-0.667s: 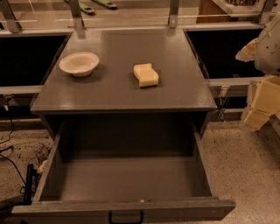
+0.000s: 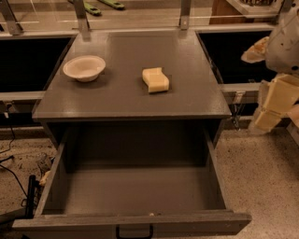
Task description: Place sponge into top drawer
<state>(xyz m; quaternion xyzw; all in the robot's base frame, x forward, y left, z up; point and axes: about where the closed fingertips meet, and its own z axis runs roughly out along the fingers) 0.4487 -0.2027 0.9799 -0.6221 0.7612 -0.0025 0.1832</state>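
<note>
The pale yellow sponge [image 2: 155, 80] lies on the grey cabinet top [image 2: 126, 100], right of centre. The top drawer [image 2: 211, 164] is pulled fully open below it; its inside is bare, and its black handle [image 2: 134, 231] shows at the bottom edge. My gripper [image 2: 273, 105] hangs off the cabinet's right side, well above the level of its top, well right of the sponge and above the floor. It holds nothing that I can see.
A cream round bowl [image 2: 84, 67] sits on the cabinet top at the left. A metal rail with posts [image 2: 185, 14] runs behind the cabinet. Dark openings flank it on both sides. Cables [image 2: 11, 158] lie on the speckled floor at the left.
</note>
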